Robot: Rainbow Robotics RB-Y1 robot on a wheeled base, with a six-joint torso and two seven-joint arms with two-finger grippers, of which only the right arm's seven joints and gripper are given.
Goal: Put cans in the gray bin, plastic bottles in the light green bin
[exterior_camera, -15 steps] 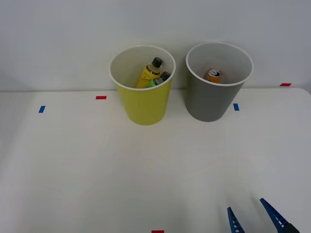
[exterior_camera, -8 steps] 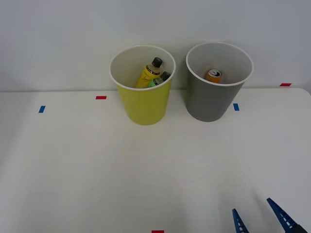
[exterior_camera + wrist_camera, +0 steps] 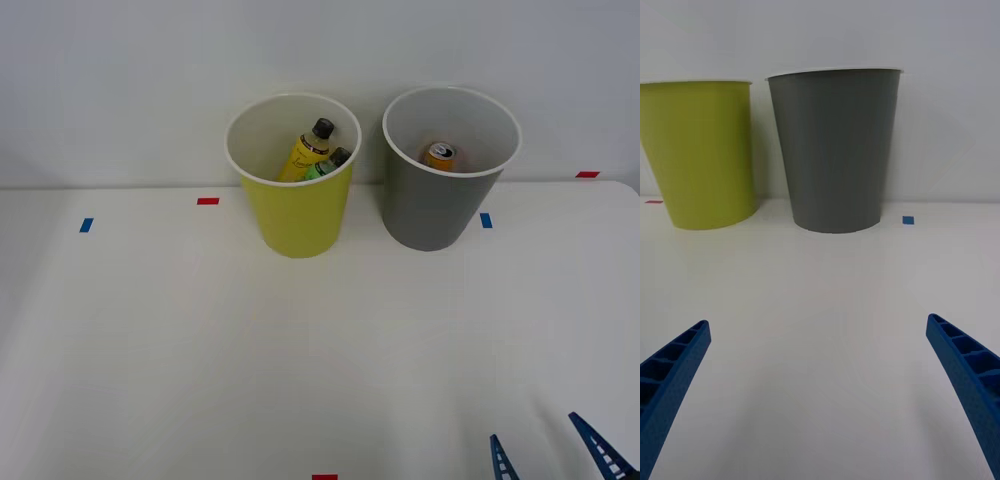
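The orange can (image 3: 440, 154) lies inside the gray bin (image 3: 432, 215) at the table's back right. Left of it stands the light green bin (image 3: 300, 215), holding a yellow-labelled plastic bottle (image 3: 305, 152) and a green one (image 3: 328, 164), both black-capped. My right gripper (image 3: 548, 448) hangs open and empty at the front right edge of the table, well short of both bins. In the right wrist view its blue fingers (image 3: 962, 375) stand wide apart, facing the gray bin (image 3: 835, 150) with the light green bin (image 3: 704, 150) beside it.
Small red tape marks (image 3: 207, 201) and blue tape marks (image 3: 86, 225) dot the white table (image 3: 250, 340). A pale wall rises right behind the bins. The broad white surface lies between my gripper and the bins.
My right gripper has drawn back toward the front right corner, away from the bins, staying open. The bins and their contents have not moved.
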